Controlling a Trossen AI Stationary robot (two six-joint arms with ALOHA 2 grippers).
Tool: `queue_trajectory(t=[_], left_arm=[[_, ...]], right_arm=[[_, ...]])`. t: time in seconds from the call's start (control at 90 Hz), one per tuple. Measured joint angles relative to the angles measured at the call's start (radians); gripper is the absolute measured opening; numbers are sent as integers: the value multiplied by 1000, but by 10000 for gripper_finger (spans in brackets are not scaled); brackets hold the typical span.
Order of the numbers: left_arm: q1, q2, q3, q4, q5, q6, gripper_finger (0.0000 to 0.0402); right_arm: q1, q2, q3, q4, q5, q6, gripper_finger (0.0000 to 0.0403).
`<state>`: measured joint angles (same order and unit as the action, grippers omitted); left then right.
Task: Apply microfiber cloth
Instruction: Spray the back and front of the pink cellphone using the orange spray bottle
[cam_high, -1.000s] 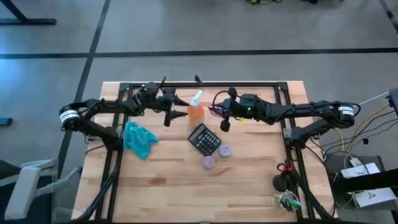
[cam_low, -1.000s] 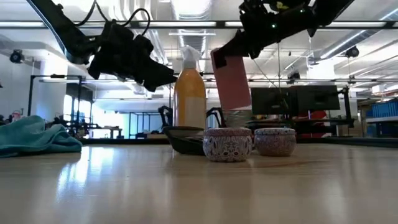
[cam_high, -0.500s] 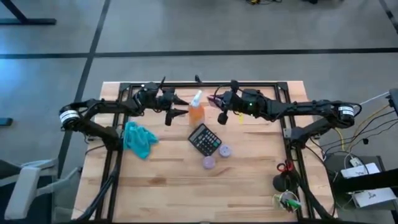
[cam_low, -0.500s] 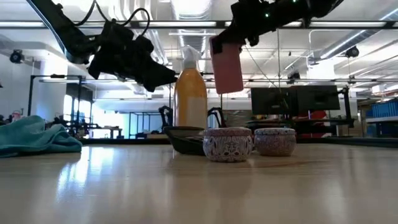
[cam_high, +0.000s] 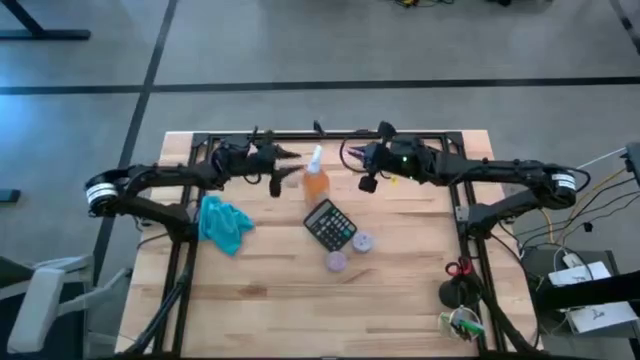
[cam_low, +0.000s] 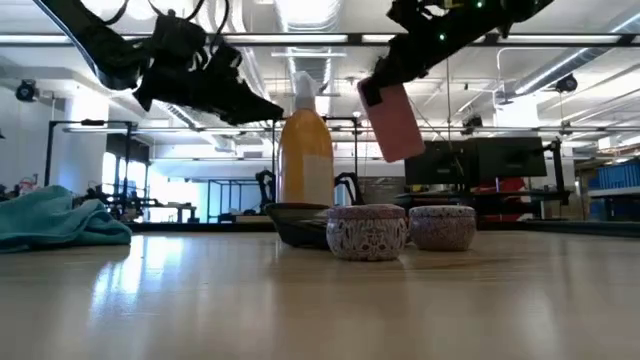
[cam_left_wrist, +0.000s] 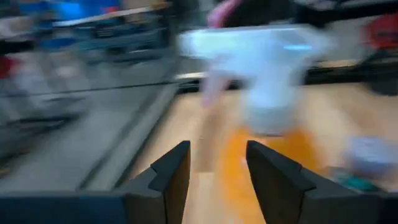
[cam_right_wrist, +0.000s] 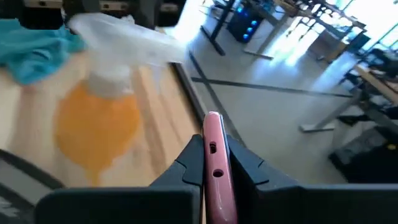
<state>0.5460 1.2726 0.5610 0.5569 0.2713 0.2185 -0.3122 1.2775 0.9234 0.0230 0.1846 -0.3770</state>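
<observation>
Two dark arms reach over the wooden bench (cam_high: 400, 290) from opposite sides, both raised above its far half. The left end effector (cam_high: 283, 166) hangs in the air just beside the orange spray bottle (cam_high: 316, 180), on the bottle's left in the high view; its two fingers (cam_left_wrist: 170, 176) stand apart with nothing between them, and the bottle shows blurred beyond them in the left wrist view. The right end effector (cam_high: 366, 170) hovers on the other side of the bottle, clear of the bench, with its fingers closed on a thin pink phone (cam_right_wrist: 214, 168) held edge-on; in the low view the phone (cam_low: 394, 121) hangs tilted below the arm, above the tins.

The teal-blue cloth (cam_high: 222, 223) lies crumpled on the left part of the bench, well apart from both end effectors and touched by neither. In the low view it (cam_low: 58, 220) rests in a low heap at the left edge.

Near the middle of the bench a black calculator (cam_high: 328, 224) lies at an angle, just in front of the bottle. Two small round patterned tins (cam_high: 348, 252) sit just beside its lower right corner, close to one another. Toward the right front corner lie a pair of red-handled scissors (cam_high: 457, 268) and a dark round object (cam_high: 452, 294) I cannot identify.
</observation>
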Motion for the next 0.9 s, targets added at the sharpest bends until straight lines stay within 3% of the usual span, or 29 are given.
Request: queue_trajectory(t=[0.267, 0.522, 0.711, 0.9], left_arm=[[-3, 11, 0, 13, 0, -14, 154], [4, 14, 27, -1, 16, 21, 167], [27, 31, 180, -195, 240, 2, 204], [32, 69, 308, -481, 270, 102, 265]], right_arm=[[-18, 1, -5, -27, -50, 4, 14], [-42, 0, -13, -31, -136, 189, 14], [-70, -1, -14, -29, -148, 245, 14], [-124, -9, -14, -53, -314, 291, 14]])
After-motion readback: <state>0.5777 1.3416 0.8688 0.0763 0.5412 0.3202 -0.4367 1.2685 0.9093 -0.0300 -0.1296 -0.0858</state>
